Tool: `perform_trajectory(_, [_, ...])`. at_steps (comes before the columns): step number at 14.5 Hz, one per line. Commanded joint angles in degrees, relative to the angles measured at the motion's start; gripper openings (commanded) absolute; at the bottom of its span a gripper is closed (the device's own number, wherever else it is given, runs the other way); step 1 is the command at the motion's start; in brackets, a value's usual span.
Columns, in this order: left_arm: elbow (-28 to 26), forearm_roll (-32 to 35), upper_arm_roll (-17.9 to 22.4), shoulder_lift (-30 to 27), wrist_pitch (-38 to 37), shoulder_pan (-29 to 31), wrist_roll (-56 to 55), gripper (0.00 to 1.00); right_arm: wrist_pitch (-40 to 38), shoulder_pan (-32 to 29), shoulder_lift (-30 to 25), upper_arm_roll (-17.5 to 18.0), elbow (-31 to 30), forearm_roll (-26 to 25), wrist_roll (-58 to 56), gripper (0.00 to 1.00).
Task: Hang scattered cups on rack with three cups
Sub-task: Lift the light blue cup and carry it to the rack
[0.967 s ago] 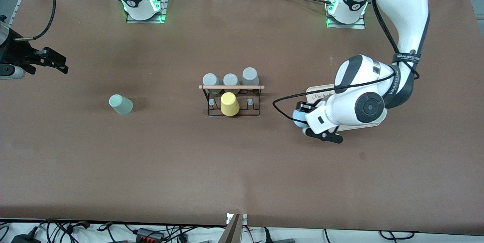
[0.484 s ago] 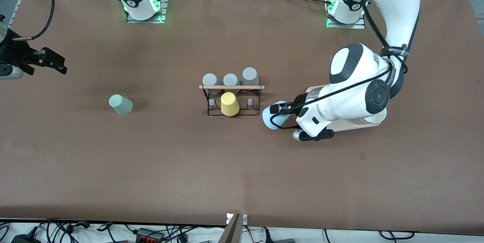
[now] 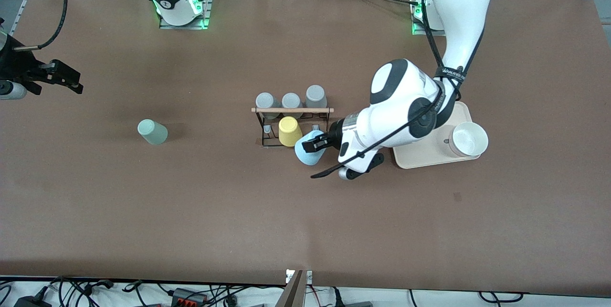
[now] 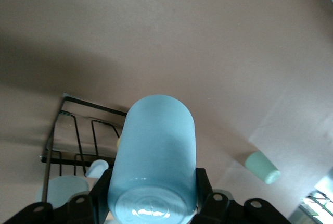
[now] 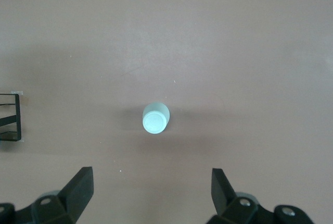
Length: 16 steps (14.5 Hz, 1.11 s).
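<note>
My left gripper is shut on the light blue cup and holds it tilted just beside the rack, at the end toward the left arm, next to the yellow cup. In the left wrist view the blue cup sits between the fingers, with the rack's black wires past it. Three grey cups hang on the rack's farther row. The sage green cup stands upside down on the table toward the right arm's end; it also shows in the right wrist view. My right gripper is open, high above the table's end.
A beige tray with a white bowl lies toward the left arm's end, close to the left arm's wrist. The green cup also shows small in the left wrist view.
My left gripper has carried the light blue cup from over the tray's edge across to the rack's end. The tray and bowl are now uncovered. The right arm has barely moved.
</note>
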Motion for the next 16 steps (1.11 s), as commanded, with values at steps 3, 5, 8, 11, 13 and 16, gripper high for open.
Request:
perform_trajectory(3, [3.6,3.0,0.1,-0.6,-11.9,0.6,-1.1,0.01,-0.6,0.0,0.2,0.0,1.2,0.2,0.8,1.00])
perform_trajectory(5, [4.3,3.5,0.4,-0.9,-15.5,-0.1,-1.3,0.01,-0.5,0.0,0.2,0.0,1.5,0.2,0.8,1.00])
perform_trajectory(8, [4.1,7.2,0.1,-0.3,-15.4,-1.5,-1.1,0.01,-0.6,0.0,0.2,0.0,1.5,0.2,0.8,1.00])
perform_trajectory(11, [3.6,8.6,0.4,0.1,-15.3,-3.9,-1.0,0.01,-0.3,-0.1,0.3,0.0,1.4,0.2,0.8,1.00])
perform_trajectory(13, [3.4,11.4,0.5,0.5,-15.3,-4.1,0.4,0.01,-0.3,-0.1,0.6,0.0,1.5,0.2,0.8,1.00])
perform_trajectory(16, [3.4,13.5,0.4,1.4,-15.2,-4.6,0.8,0.01,-0.8,0.0,0.5,0.0,1.5,0.2,0.8,1.00])
